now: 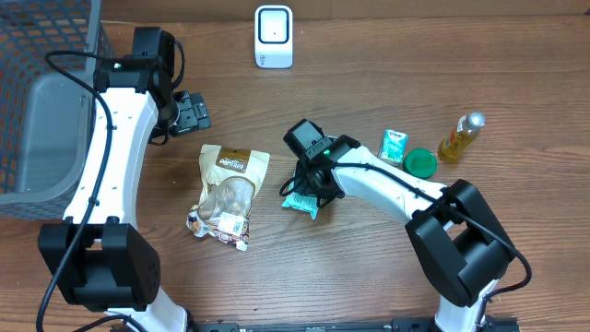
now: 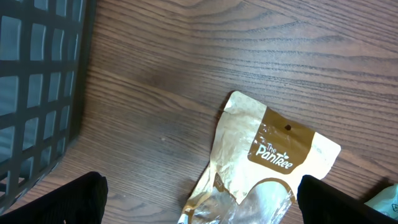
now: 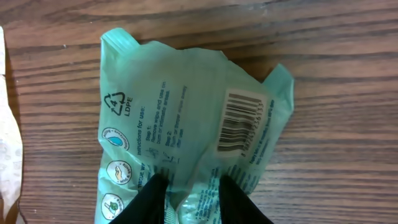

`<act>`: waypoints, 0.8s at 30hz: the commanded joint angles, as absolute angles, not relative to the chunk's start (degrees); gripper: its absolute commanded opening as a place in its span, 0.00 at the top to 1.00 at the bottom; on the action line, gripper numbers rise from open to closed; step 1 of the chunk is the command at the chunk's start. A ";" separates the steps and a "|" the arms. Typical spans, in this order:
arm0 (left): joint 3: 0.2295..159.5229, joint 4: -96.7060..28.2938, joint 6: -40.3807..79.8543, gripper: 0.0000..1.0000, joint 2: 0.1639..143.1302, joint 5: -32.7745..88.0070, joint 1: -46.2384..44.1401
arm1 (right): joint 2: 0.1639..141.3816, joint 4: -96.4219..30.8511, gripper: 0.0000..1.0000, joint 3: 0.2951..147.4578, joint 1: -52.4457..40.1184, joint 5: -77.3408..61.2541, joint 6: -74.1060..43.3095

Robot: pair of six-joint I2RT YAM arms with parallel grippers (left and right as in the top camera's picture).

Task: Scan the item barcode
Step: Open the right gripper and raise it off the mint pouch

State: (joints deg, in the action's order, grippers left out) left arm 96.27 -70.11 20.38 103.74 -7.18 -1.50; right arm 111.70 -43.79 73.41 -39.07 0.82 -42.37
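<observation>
On the wooden table (image 1: 350, 277), the right gripper (image 3: 193, 190) pinched the green packet (image 3: 180, 106), barcode (image 3: 241, 121) up for scanning. Left gripper (image 2: 199, 202) gaped wide, idle.

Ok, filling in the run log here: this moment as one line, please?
left claw open, empty | right claw pinching crumpled green plastic packet | packet's barcode facing up

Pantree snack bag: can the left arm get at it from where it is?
Probably yes. The left gripper hangs open over the top of the Pantree snack bag, nothing between them; the right gripper pinches the green packet off to the side.
</observation>
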 commanded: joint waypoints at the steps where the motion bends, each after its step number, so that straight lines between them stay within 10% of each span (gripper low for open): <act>1: 97.19 -70.06 19.70 0.00 103.81 -7.88 -1.89 | 114.76 -44.27 0.71 73.17 -38.92 -1.17 -42.61; 24: 97.19 -70.06 19.70 0.01 103.81 -7.88 -1.89 | 117.97 -55.94 0.55 88.84 -38.83 6.68 -37.50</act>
